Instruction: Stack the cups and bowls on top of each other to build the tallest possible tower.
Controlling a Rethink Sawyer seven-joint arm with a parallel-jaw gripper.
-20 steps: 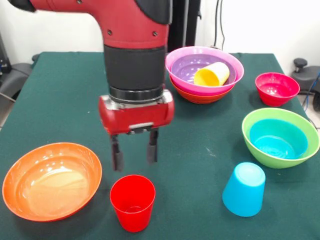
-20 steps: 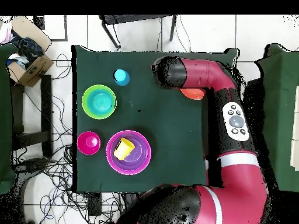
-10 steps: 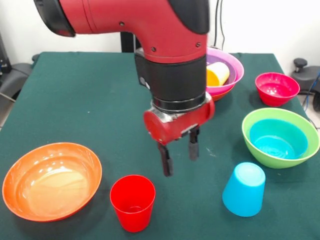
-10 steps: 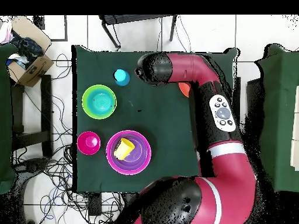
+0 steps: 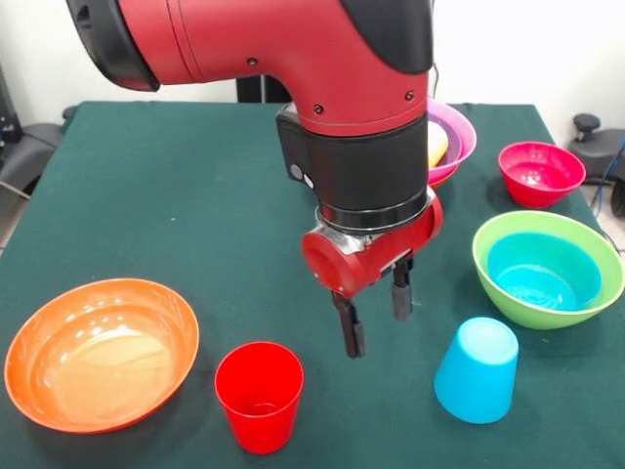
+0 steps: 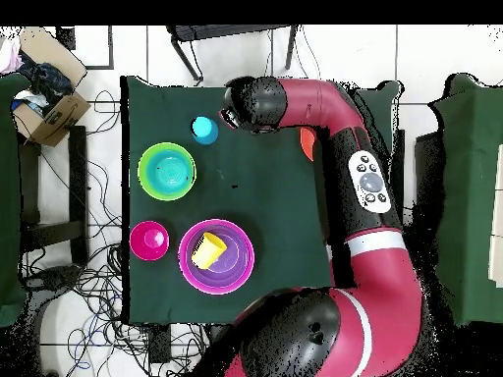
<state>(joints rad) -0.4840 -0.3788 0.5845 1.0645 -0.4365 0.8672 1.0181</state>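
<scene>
- Front view: tower point(image 5: 444, 147) barely begun – magenta bowl on an orange one at far right-centre, mostly hidden behind the arm; yellow cup point(image 5: 437, 143) peeks out inside it.
- Rest all loose on the green surface point(image 5: 146, 205): large orange bowl point(image 5: 101, 352) near left, red cup point(image 5: 259, 395) upright near centre, light blue cup point(image 5: 477, 369) upside down near right, lime green bowl point(image 5: 548, 268) w/ blue bowl point(image 5: 543, 272) nested in it at right, crimson bowl point(image 5: 540, 172) far right.
- Judgement: early stage; most pieces not yet stacked.
- Gripper point(image 5: 376, 313) hangs pointing down, tilted a bit, between red cup and light blue cup, above the surface; jaws apart, holding nothing.
- Overhead view: tower point(image 6: 217, 256) shows purple bowl inside magenta, yellow cup point(image 6: 207, 249) lying on its side in it, not nested.
- Crimson bowl point(image 6: 149, 240) just left of tower; lime green bowl point(image 6: 167, 170) w/ blue inside further up; light blue cup point(image 6: 203, 130) near the top edge.
- Arm sweeps up the right side & bends over; its wrist sits just right of light blue cup. Jaws hidden under the wrist here; red cup hidden too, only a sliver of the orange bowl point(image 6: 306, 145) shows.
</scene>
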